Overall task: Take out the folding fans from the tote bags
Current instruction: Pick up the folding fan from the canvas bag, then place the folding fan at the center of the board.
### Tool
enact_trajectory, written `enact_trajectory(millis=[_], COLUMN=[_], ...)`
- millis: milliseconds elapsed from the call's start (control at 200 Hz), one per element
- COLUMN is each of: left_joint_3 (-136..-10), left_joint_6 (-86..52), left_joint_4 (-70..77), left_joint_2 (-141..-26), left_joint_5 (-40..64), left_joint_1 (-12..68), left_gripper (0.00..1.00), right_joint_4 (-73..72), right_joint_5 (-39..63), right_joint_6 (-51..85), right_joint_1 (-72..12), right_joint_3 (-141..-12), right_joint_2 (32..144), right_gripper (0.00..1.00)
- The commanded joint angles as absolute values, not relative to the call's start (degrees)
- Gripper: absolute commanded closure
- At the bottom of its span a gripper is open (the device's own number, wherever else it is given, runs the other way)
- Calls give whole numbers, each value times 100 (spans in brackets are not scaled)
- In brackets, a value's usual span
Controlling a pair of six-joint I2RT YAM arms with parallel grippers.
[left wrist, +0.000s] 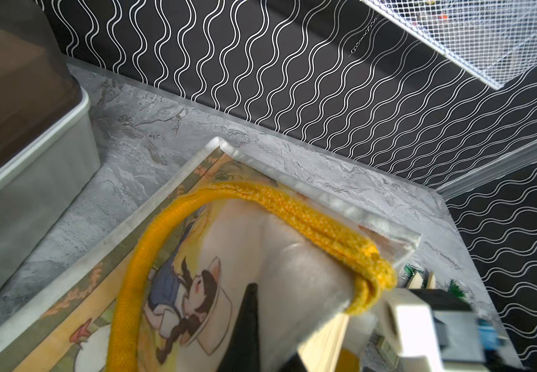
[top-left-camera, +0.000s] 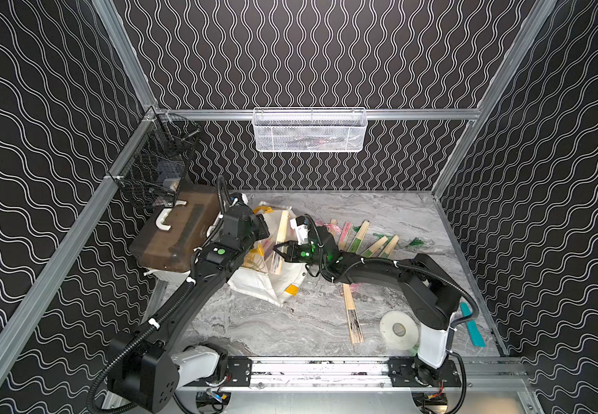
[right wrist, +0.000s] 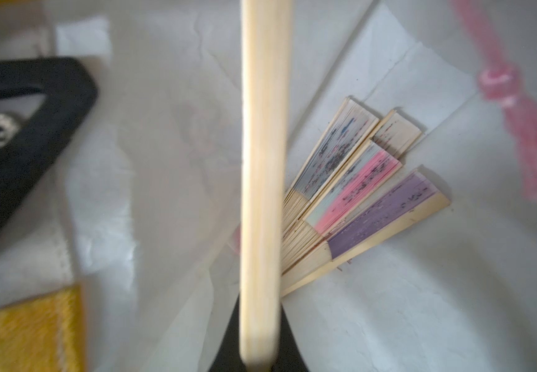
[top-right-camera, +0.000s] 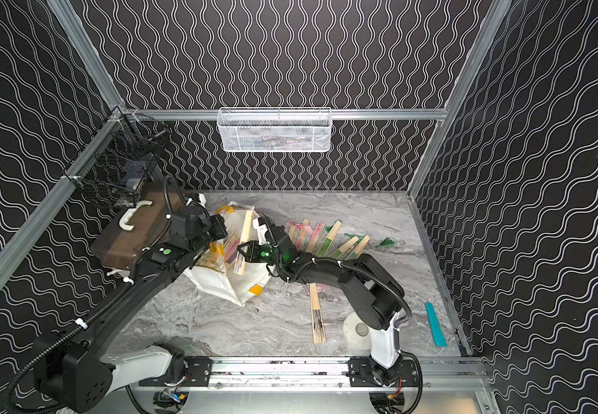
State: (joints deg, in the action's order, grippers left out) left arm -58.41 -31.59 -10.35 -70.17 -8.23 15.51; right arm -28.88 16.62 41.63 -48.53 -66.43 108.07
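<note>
Pins the rim of the tote bag point(top-left-camera: 254, 286) with the left gripper point(left wrist: 270, 338), jaws pinched tight on white fabric beside the yellow rope handle point(left wrist: 292, 207), left arm stretched from the near-left corner past the brown-lidded box point(top-left-camera: 175, 233). Reaches in from the right with the other arm, elbow low over the marble table point(top-left-camera: 272, 329), right gripper point(top-left-camera: 278, 252) clamped on one folding fan point(top-left-camera: 283, 229) at the bag's mouth. Holds that fan with its long axis running near to far, far end toward the back wall, pale bamboo rib facing the wrist camera. Four more fans point(right wrist: 357, 193) splayed on the bag's floor; a row of fans point(top-left-camera: 358, 238) on the table behind the right wrist; a single fan point(top-left-camera: 353, 315) lying near to far beside a white tape roll point(top-left-camera: 397, 329); teal strip point(top-left-camera: 473, 326) by the right wall.
</note>
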Motion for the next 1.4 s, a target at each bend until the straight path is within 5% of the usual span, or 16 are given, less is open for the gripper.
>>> enact_trajectory(millis=[0,390,866,1166,1397], left_joint_3=[-5960,-6141,-6513,-6355,-6373], left_joint_6=[-3060,-2873,-2033,-1950,-1979], left_joint_4=[-903,-1102,-1240,-1063,-1064], left_joint_2=[-7097,-7171,-7429,-7278,-7368], left_joint_5=[-971,-596,-105,4,134], left_joint_1=[1512,1477,1279,1241,1239], left_gripper=[100,100,100,100,100], right_joint_4=[-2722,-2206,743,1521,1865], right_joint_5=[1788,2897,2218,2123,2975], right_joint_6=[3588,4180,3069,2929,2747], right_joint_1=[-4853,-3508,-3155,-3114,-3085], right_joint_3=[-6526,-5795,-5646,-5301,-5342], right_joint_2=[10464,8860,7071,6927,7656], right_gripper=[93,93,93,93,94])
